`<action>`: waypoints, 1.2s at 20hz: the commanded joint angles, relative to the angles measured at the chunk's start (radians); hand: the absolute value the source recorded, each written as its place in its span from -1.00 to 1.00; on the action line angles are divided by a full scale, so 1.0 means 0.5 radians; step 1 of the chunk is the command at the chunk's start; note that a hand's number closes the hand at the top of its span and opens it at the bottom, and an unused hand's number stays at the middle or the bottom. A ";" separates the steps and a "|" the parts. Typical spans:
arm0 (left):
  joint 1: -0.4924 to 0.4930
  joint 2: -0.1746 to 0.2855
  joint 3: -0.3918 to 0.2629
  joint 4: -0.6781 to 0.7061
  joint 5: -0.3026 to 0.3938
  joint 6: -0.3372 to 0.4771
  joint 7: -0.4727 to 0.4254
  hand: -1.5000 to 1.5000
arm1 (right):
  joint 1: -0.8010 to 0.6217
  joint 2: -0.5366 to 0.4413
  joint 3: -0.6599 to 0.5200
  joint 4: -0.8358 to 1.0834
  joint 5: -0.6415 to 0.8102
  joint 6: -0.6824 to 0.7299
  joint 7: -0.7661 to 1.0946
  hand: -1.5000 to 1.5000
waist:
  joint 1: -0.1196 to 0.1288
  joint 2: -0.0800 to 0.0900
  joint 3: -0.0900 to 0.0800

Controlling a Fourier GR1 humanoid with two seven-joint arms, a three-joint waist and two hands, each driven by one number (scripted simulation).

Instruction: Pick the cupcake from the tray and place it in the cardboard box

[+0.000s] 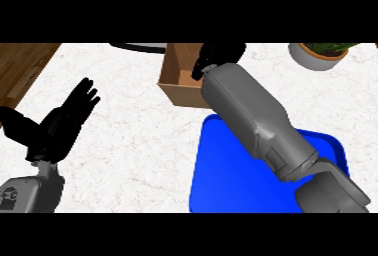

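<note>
Steep downward look at a white speckled counter (133, 150). Right hand (219, 56) at the far side, over the open cardboard box (181, 92), with its grey forearm stretching back above the blue tray (221, 190) at near right. No telling whether that hand is apart or clamped. Cupcake hidden, whereabouts unclear. Left hand (63, 125) resting at the left edge, fingers spread and straight. Potted plant (321, 52) at far right.

Black is shown by the left hand (66, 120) and the right hand (219, 54), grey by the forearms (251, 120). The cardboard box (179, 92) by the right hand is coloured tan, and the tray (229, 185) behind that hand's wrist a plain vivid blue. The counter (133, 150) is speckled white and grey.
</note>
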 commanded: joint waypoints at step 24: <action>0.289 0.069 0.206 -0.024 0.016 0.017 -0.113 0.00 | 0.449 0.021 0.193 -0.623 0.285 -1.648 0.376 -1.00 | -0.318 -0.094 0.002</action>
